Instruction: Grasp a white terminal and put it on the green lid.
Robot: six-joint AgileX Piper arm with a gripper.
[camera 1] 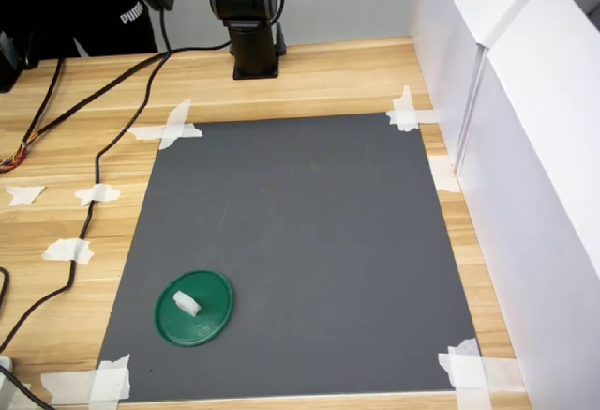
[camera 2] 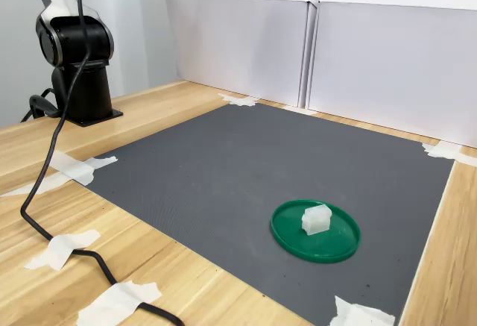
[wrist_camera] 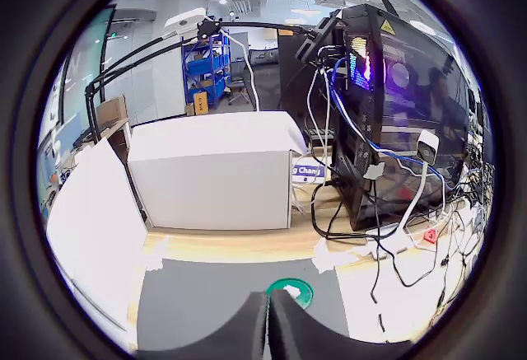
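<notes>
The green lid lies flat on the grey mat near the first exterior view's lower left corner. The white terminal rests on top of it, a little off centre. In the second exterior view the white terminal stands on the green lid toward the mat's near right. In the wrist view my gripper is shut with nothing between its fingers, held high, and the green lid with the white terminal shows far below beyond its tips. More than the arm's base appears in both exterior views.
The arm's black base stands at the back of the wooden table. A grey mat is taped down at its corners. White panels wall the first exterior view's right side. Black cables trail over the table's left part.
</notes>
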